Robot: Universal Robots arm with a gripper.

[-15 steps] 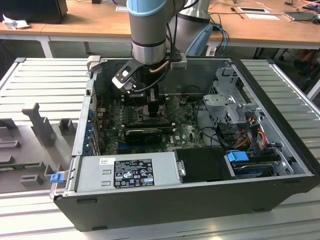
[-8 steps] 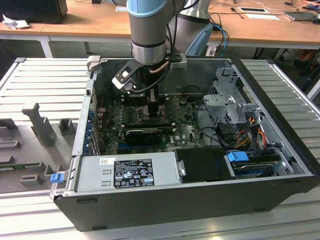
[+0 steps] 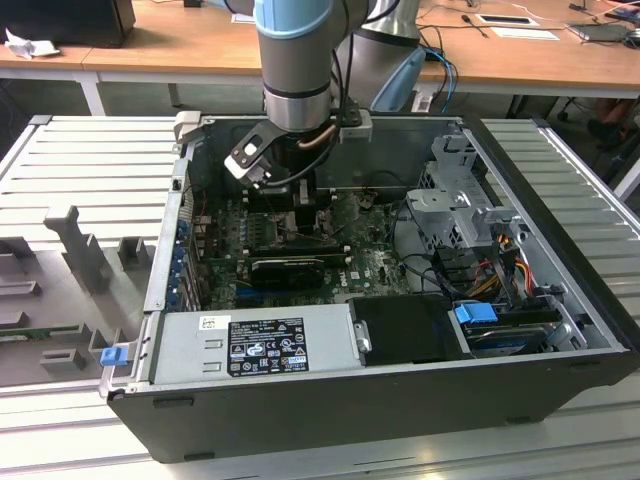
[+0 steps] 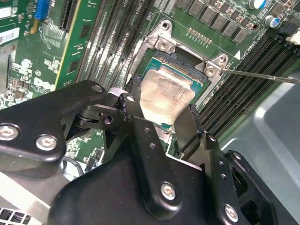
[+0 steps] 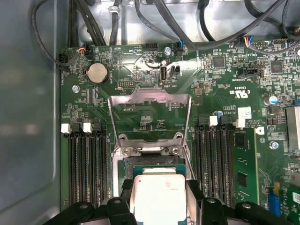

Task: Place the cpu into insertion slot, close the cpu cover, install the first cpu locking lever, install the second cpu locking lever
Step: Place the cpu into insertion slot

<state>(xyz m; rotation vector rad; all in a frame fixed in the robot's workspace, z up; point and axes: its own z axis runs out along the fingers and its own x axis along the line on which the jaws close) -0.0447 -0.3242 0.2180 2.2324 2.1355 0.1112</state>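
Note:
In both wrist views my gripper (image 4: 161, 107) (image 5: 160, 199) is shut on the cpu (image 4: 166, 91) (image 5: 159, 192), a silvery square chip with a black finger on each of two opposite sides. The chip sits just over the insertion slot (image 4: 185, 71) (image 5: 140, 164), whose dark contact field and metal rim show past the chip's far edge. I cannot tell whether it touches the slot. The cpu cover (image 5: 150, 97), a silver frame with a large window, is swung open and stands up from its hinge beyond the slot. A thin locking lever (image 4: 262, 76) sticks out free beside the slot.
The arm (image 3: 295, 60) reaches down into an open computer case (image 3: 281, 411). Long black memory slots (image 5: 86, 164) (image 5: 215, 164) flank the socket. A grey power supply (image 3: 255, 340), an expansion card (image 3: 290, 268), a drive cage (image 3: 460, 200) and loose cables (image 5: 140, 18) crowd the case.

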